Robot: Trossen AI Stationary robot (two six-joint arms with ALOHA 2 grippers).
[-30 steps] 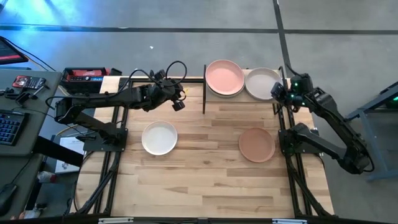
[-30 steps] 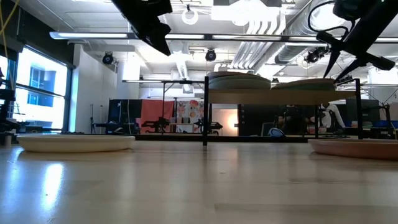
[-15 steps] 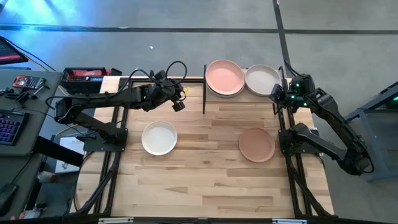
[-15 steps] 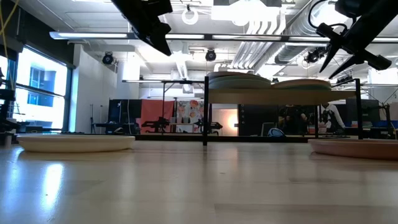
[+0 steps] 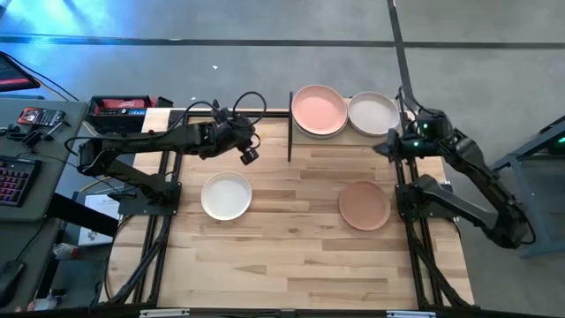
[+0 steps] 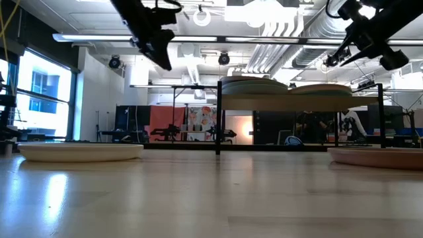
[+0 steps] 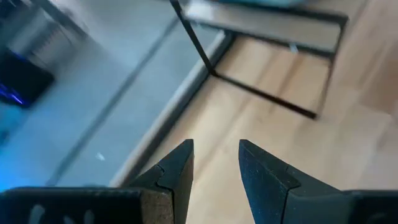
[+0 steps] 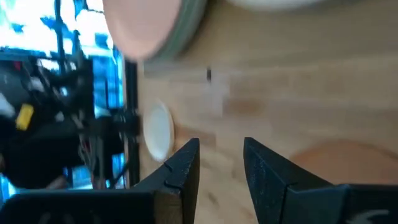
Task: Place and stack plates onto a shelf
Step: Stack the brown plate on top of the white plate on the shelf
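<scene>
While both pincers [image 5: 250, 155] [image 5: 382, 147] gape empty, matte pink and cream plates [image 5: 319, 109] [image 5: 372, 115] fill the shelf [image 5: 290, 134].

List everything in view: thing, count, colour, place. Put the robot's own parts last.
shelf: one, pale wood with black posts, far edge of the table.
pink-topped stack: one, salmon plate over greenish plates, shelf's left half.
cream plate: one on top, shelf's right half; any beneath cannot be told.
white plate: one, on the table, left side.
terracotta plate: one, on the table, right side.
table: one, slatted pale wood.
red case: one, beyond the table's left far corner.
keyboard: one, dark, on the desk at far left.
left gripper: open, empty, above the table left of the shelf.
right gripper: open, empty, by the shelf's right end.
</scene>
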